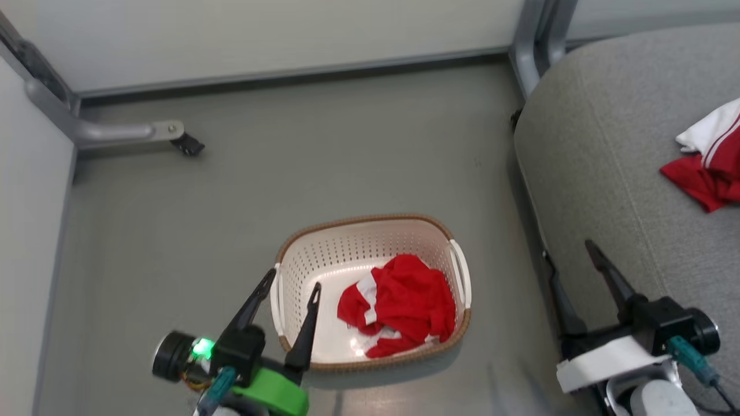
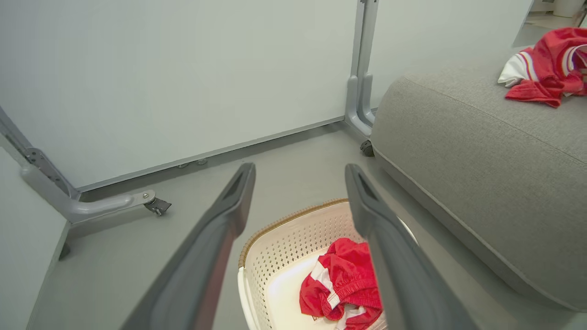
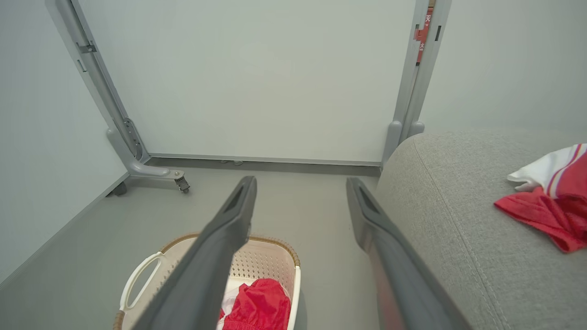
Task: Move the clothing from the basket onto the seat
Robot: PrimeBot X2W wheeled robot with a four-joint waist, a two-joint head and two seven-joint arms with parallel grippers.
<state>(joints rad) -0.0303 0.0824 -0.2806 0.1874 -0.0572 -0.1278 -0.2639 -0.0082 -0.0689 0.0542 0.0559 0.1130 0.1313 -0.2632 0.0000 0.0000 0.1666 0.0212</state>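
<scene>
Lying in basket: a red garment with white panels, crumpled in a heap on the basket's floor, toward the robot's right side and the near wall.
Basket: cream perforated plastic with a brown rim, upright on the grey floor. It sits to the left of the seat, apart from it, with bare floor between.
Seat: large grey fabric cushion with a rounded edge and a stitched seam, on the robot's right.
Second garment: red with a white panel and striped trim, bunched on top of the seat, far from the cushion's near edge and partly cut off by the head view's right border.
Left gripper: fingers spread wide, nothing between them. In the head view it straddles the basket's left wall, one finger outside the handle and the other over the interior. Contact with the rim cannot be told.
Right gripper: fingers spread wide, empty, at the seat's left edge. One finger lies over the floor strip beside the cushion, the other over the cushion itself.
Surroundings: pale partition panels in grey metal frames, with a caster foot on the floor at far left.
</scene>
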